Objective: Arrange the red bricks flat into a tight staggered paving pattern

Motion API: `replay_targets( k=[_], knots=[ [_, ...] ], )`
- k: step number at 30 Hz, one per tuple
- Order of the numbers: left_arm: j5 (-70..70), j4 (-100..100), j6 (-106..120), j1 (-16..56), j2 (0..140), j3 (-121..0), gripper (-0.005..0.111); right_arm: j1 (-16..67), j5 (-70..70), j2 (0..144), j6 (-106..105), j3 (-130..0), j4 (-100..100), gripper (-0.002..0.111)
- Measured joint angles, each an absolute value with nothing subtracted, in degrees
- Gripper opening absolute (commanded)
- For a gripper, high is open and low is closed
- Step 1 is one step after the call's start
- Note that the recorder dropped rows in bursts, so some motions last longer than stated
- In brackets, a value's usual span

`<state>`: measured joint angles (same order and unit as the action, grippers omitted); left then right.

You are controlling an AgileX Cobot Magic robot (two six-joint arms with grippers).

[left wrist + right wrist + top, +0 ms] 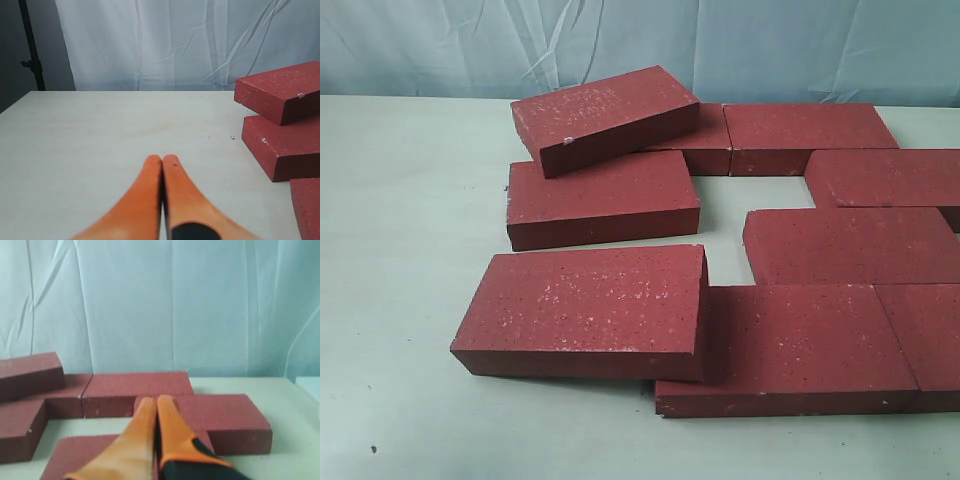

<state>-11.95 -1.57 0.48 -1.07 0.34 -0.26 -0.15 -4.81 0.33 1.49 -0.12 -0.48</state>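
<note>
Several red bricks lie on the pale table. One brick sits tilted at the back, propped on its neighbours, above a flat brick. The front-left brick leans with one edge on the brick beside it. Neither gripper shows in the exterior view. My left gripper is shut and empty over bare table, with the tilted brick and the flat one off to its side. My right gripper is shut and empty above a brick.
More bricks lie flat on the right and at the back, with a bare gap among them. A pale curtain hangs behind the table. A dark stand is beyond the table's far corner.
</note>
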Motion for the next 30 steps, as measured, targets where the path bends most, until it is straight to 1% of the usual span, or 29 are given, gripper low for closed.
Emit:
replay_targets(
  k=[4, 14, 30],
  knots=[
    [-12.0, -1.6, 0.5, -1.1, 0.3, -0.3, 0.000, -0.2, 0.6, 0.3, 1.5, -0.1, -0.5, -0.001],
    [-12.0, -1.6, 0.5, -1.1, 0.3, -0.3, 0.000, -0.2, 7.4, 0.3, 1.5, -0.1, -0.5, -0.001],
    [-12.0, -1.6, 0.5, -1.1, 0.3, -0.3, 0.000, -0.2, 14.0, 0.3, 0.6, -0.1, -0.6, -0.001]
  ],
)
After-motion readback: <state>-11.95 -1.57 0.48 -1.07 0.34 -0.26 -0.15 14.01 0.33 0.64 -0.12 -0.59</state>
